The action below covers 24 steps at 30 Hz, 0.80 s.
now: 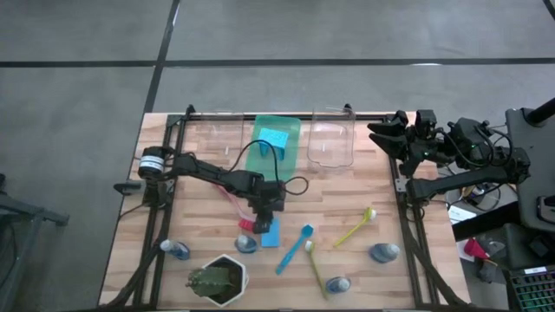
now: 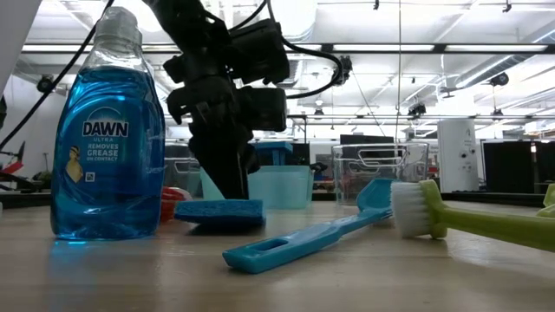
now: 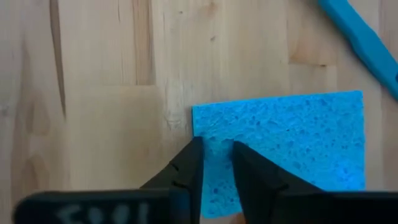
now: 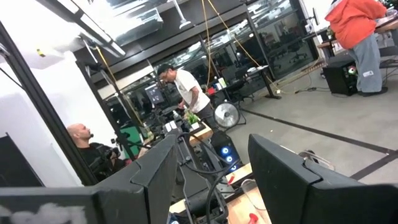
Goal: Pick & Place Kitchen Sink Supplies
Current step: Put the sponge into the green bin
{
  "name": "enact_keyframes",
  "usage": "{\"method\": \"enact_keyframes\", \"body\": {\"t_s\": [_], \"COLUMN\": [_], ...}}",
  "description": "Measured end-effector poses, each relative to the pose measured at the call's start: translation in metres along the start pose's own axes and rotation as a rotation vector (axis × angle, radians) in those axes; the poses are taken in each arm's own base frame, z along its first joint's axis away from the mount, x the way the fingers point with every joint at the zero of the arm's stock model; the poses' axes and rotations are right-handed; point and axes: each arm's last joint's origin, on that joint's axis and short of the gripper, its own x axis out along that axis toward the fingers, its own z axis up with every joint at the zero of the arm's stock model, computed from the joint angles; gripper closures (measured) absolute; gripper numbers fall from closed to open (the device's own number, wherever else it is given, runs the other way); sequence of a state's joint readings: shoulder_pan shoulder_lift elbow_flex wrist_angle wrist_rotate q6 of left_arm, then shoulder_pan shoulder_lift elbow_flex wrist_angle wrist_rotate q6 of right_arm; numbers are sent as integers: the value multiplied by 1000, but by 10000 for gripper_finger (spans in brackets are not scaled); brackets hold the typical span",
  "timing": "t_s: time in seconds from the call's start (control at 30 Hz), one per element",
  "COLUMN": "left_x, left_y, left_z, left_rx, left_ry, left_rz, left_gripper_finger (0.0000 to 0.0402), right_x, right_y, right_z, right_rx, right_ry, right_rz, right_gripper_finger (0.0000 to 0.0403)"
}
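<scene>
A flat blue sponge (image 1: 271,234) (image 2: 221,211) (image 3: 292,137) lies on the wooden table near its middle. My left gripper (image 1: 266,221) (image 2: 230,192) (image 3: 216,152) stands on the sponge's far end, fingers nearly together with sponge between them. A blue holder with legs stands in the green tray (image 1: 260,160) at the back. A blue brush (image 1: 295,249) and two yellow-green brushes (image 1: 355,227) (image 1: 316,269) lie flat near the front. A red brush (image 1: 238,208) lies partly under the left arm. My right gripper (image 1: 383,134) (image 4: 211,162) is raised at the right edge, open and empty. My left gripper pinches a narrow strip of the sponge (image 3: 216,142) near a corner at its far end. One finger (image 3: 189,165) stands at the sponge's side edge, the other (image 3: 245,168) on its top face. The fingers slant down from above. The sponge lies flat on the table.
Small blue bottles (image 1: 178,251) (image 1: 245,244) (image 1: 384,253) (image 1: 336,283) stand along the front; one (image 2: 108,139) looms large in the low view. A plant in a white pot (image 1: 217,279) is at the front left. Clear bins (image 1: 212,139) (image 1: 329,143) flank the tray.
</scene>
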<state>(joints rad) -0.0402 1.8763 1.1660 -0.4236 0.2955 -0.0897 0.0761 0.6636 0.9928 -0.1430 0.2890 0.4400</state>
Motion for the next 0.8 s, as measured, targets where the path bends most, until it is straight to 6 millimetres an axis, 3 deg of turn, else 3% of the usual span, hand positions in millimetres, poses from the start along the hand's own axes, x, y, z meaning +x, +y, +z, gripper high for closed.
{"method": "enact_keyframes", "body": {"t_s": [0.17, 0.47, 0.8], "left_x": [-1, -1, -23], "left_y": [0, 0, -5], "left_z": [1, 2, 7], "left_rx": [-13, -41, -45], "left_ry": [-8, -10, -70], "left_rz": [0, -21, -12], "left_gripper_finger": [394, 401, 401], "right_x": [0, 0, 0], "right_y": [0, 0, 0], "right_z": [0, 0, 0], "right_rx": [0, 1, -2], "right_ry": [0, 0, 1], "right_rz": [0, 0, 0], "right_gripper_finger": [209, 209, 209]}}
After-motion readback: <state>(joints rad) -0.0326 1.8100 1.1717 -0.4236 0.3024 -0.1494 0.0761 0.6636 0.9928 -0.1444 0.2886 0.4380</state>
